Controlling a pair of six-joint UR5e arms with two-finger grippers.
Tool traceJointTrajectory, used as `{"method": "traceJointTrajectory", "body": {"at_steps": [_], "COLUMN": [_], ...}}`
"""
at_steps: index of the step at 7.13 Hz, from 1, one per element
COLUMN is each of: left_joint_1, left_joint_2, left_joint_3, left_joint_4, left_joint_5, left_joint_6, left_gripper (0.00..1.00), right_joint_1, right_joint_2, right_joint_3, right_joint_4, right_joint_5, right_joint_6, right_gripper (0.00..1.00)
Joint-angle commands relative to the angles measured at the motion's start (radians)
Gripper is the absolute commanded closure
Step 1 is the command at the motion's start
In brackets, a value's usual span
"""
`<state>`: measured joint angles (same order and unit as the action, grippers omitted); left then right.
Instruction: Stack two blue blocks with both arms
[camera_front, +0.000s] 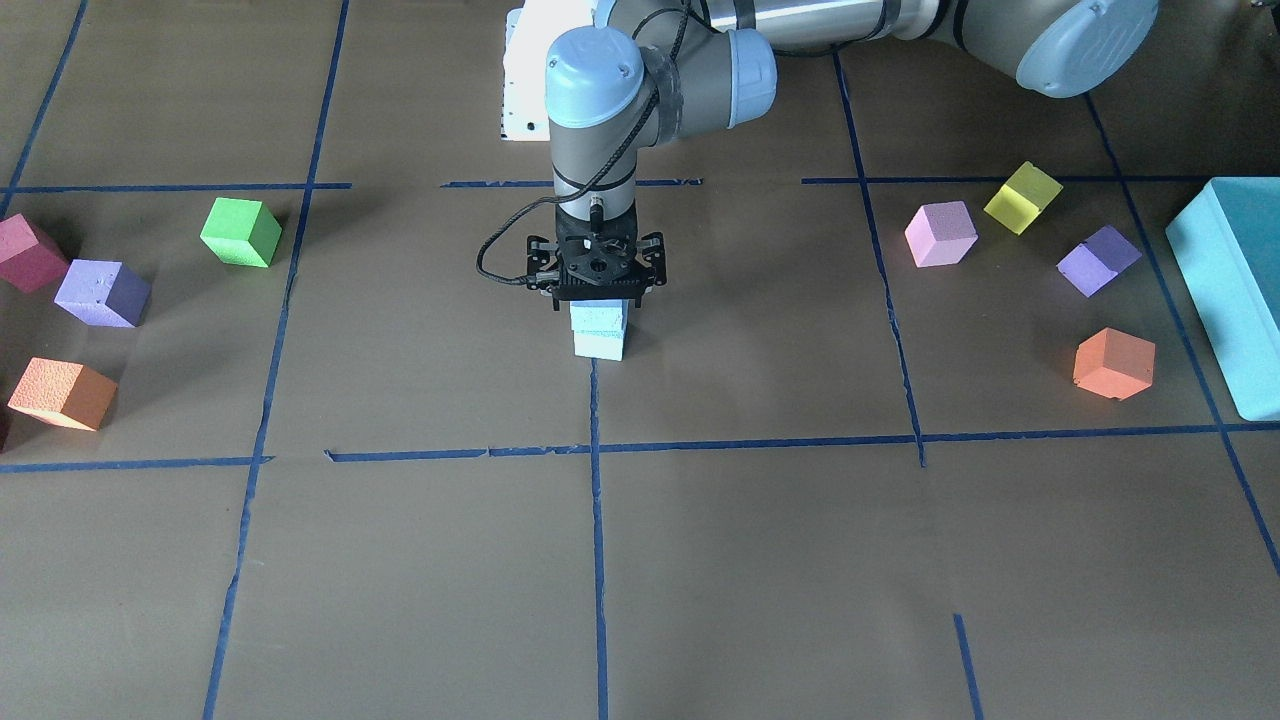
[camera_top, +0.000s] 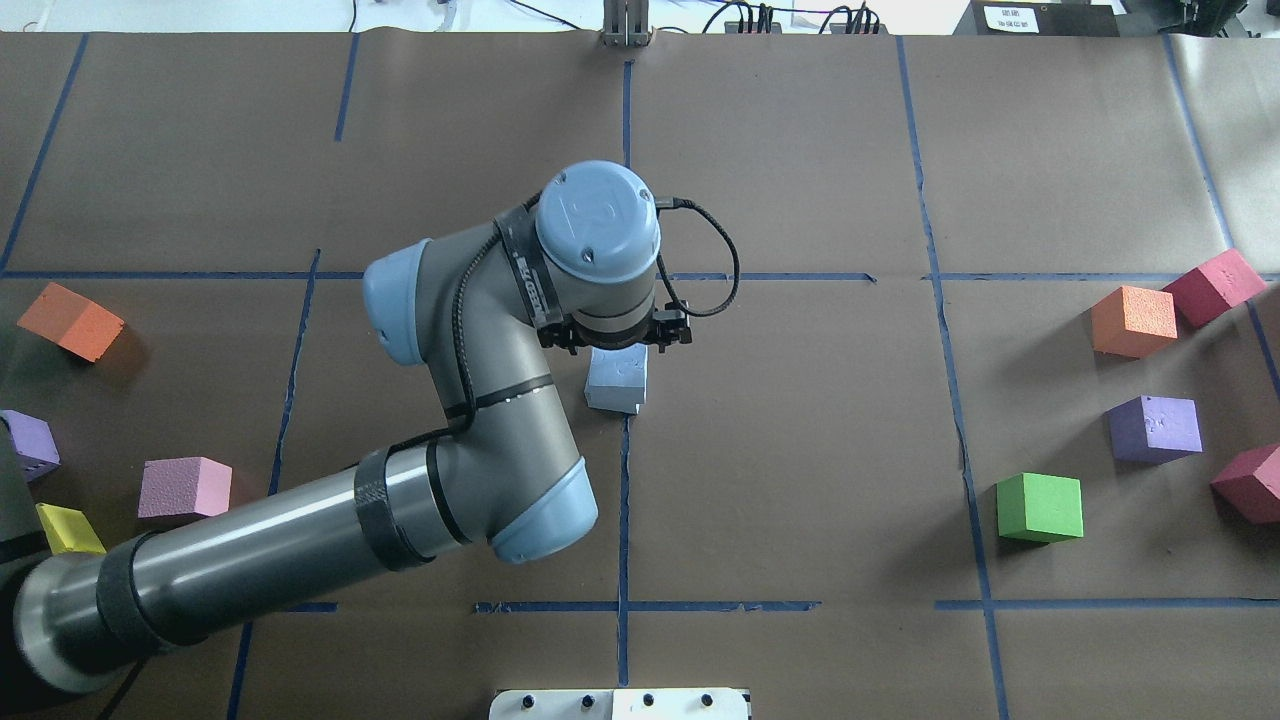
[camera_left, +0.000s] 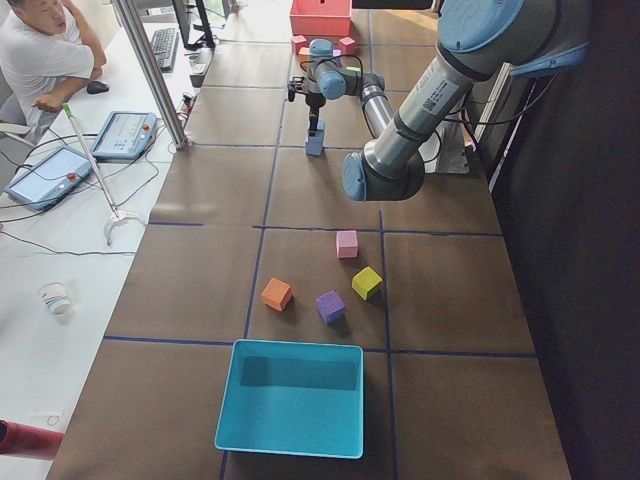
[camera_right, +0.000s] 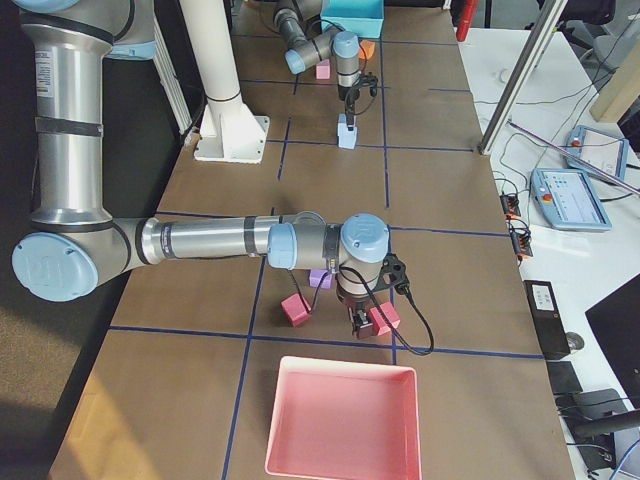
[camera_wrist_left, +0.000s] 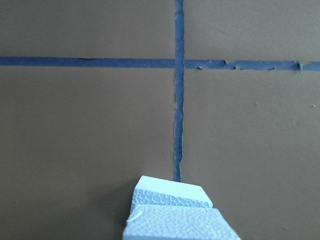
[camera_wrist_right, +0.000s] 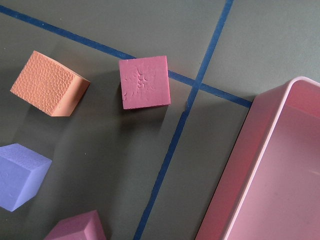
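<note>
Two sky-blue blocks stand stacked at the table's middle, the upper block (camera_front: 598, 316) on the lower block (camera_front: 600, 345). They also show in the overhead view (camera_top: 617, 380) and low in the left wrist view (camera_wrist_left: 175, 222), the upper one slightly offset. My left gripper (camera_front: 597, 300) points straight down and is open over the upper blue block. My right gripper (camera_right: 362, 322) shows only in the exterior right view, low beside dark pink cubes (camera_right: 383, 318). I cannot tell whether it is open or shut.
A large teal box (camera_front: 1230, 290) stands at the table's end on my left. A pink tray (camera_right: 345, 420) stands at the other end. Loose coloured cubes lie on both sides, among them green (camera_front: 240, 232), orange (camera_front: 1113, 362) and purple (camera_front: 1098, 260).
</note>
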<state>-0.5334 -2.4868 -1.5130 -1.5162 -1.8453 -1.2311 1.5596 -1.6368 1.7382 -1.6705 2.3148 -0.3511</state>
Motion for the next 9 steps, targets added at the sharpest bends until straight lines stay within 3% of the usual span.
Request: {"method": "traceJointTrajectory", "body": {"at_steps": [1, 2, 4, 5, 7, 9], "left_joint_1": [-0.156, -0.242, -0.469, -0.597, -0.854, -0.954], "left_joint_2": [0.09, 0.226, 0.516, 0.642, 0.82, 1.016], "left_joint_3": [-0.153, -0.293, -0.427, -0.446, -0.391, -0.369], "left_joint_4": [0.118, 0.175, 0.174, 0.159, 0.159, 0.148], "left_joint_5": [-0.217, -0.244, -0.346, -0.356, -0.457, -0.467], "left_joint_6": [0.199, 0.379, 0.693, 0.881, 1.263, 1.369], "left_gripper": [0.0, 0.0, 0.0, 0.0, 0.0, 0.0], "right_joint_1": [-0.001, -0.001, -0.003, -0.003, -0.003, -0.003], "right_joint_2": [0.0, 0.0, 0.009, 0.014, 0.017, 0.02], "right_joint_3": [-0.003, -0.008, -0.026, -0.035, -0.036, -0.022], "right_joint_4": [0.0, 0.0, 0.0, 0.0, 0.0, 0.0], "right_joint_5": [0.0, 0.0, 0.0, 0.0, 0.0, 0.006], "right_joint_6": [0.0, 0.001, 0.014, 0.014, 0.041, 0.184], "right_gripper": [0.0, 0.0, 0.0, 0.0, 0.0, 0.0]}}
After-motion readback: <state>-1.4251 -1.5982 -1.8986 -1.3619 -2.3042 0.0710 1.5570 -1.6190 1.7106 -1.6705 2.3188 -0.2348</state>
